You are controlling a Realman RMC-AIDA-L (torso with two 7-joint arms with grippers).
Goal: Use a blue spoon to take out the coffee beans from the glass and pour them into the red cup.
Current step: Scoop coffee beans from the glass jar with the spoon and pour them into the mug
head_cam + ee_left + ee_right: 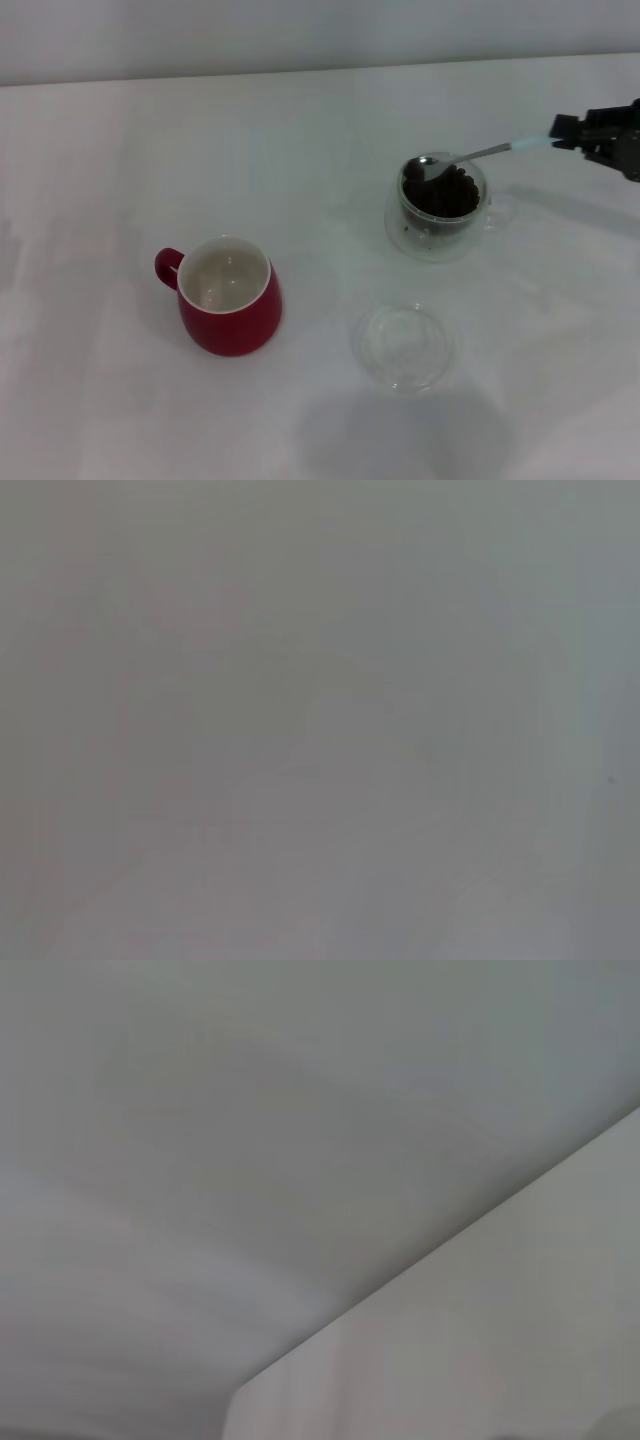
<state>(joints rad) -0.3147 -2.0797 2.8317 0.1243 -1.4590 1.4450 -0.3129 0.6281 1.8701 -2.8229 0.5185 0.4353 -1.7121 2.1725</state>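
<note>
From my head cam the right hand (pixel 572 134) is at the right edge of the view, pinching the pale blue handle end of the blue spoon (pixel 470 156). The spoon angles down and to the left from there, and its shiny bowl sits right at the far rim of the glass (pixel 437 206), over the coffee beans (pixel 445 192). I can't really tell if there are any beans in the spoon bowl itself, it mostly looks shiny with something dark at its edge. The glass is on the white table (pixel 120 400) toward my right, its handle pointing right, and the beans fill a good part of it.

The red cup (pixel 228 296) stands well apart from the glass, over on my left and nearer to me, handle pointing left, white inside showing. Between the two and closer to me there's a shallow clear dish (pixel 403 346) lying flat on the table.

Left hand isn't showing anywhere on the head cam. Both wrist cams give me only blank pale surfaces
</note>
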